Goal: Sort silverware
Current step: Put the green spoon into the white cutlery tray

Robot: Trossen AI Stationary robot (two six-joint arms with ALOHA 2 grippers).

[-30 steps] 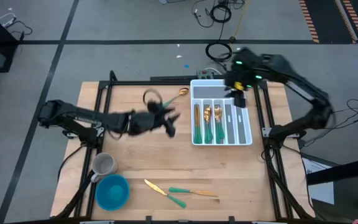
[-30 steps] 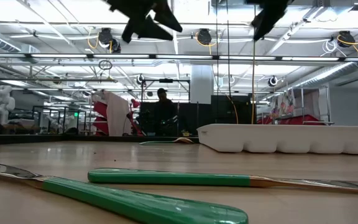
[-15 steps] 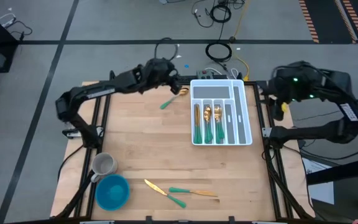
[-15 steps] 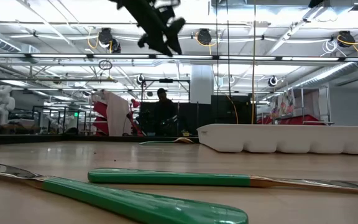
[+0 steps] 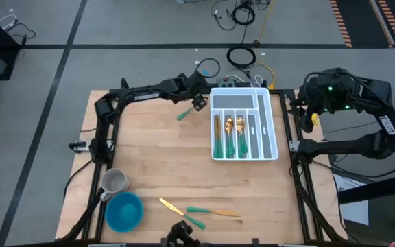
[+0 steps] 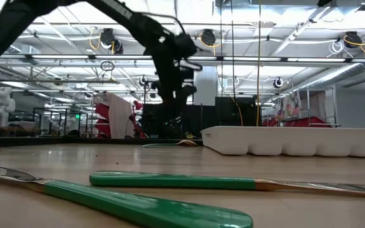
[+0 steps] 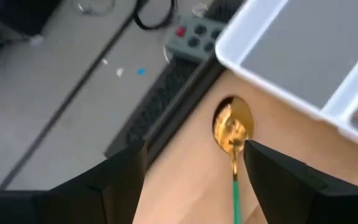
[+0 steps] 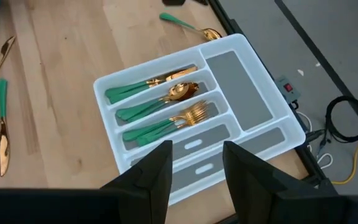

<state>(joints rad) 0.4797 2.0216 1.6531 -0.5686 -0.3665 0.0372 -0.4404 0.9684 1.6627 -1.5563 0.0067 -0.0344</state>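
One spoon (image 5: 185, 113), with a gold bowl and a teal handle, lies flat on the table at its far edge, just left of the white tray (image 5: 269, 123). My left gripper (image 5: 199, 101) hangs open above the spoon's bowl end. In the left wrist view its gripper (image 7: 194, 149) has fingers on either side of the spoon (image 7: 232, 127), apart from it. In the tray, three compartments hold silverware (image 8: 160, 102). Two knives (image 5: 199, 213) lie close together near the table's near edge. My right gripper (image 8: 197, 152) is open, pulled back beyond the table's right edge (image 5: 317, 103).
A grey mug (image 5: 115, 182) and a blue bowl (image 5: 123, 211) stand at the near left corner. A grey button box (image 7: 197, 37) and cables lie just past the far edge. The two knives' teal handles (image 6: 170, 180) fill the low view's foreground. Bare wood lies mid-table.
My left gripper has swung from the middle of the table to the far edge, then come down over the spoon beside the tray. My right arm has drawn back from above the tray's far end to beyond the table's right edge. The silverware has stayed put.
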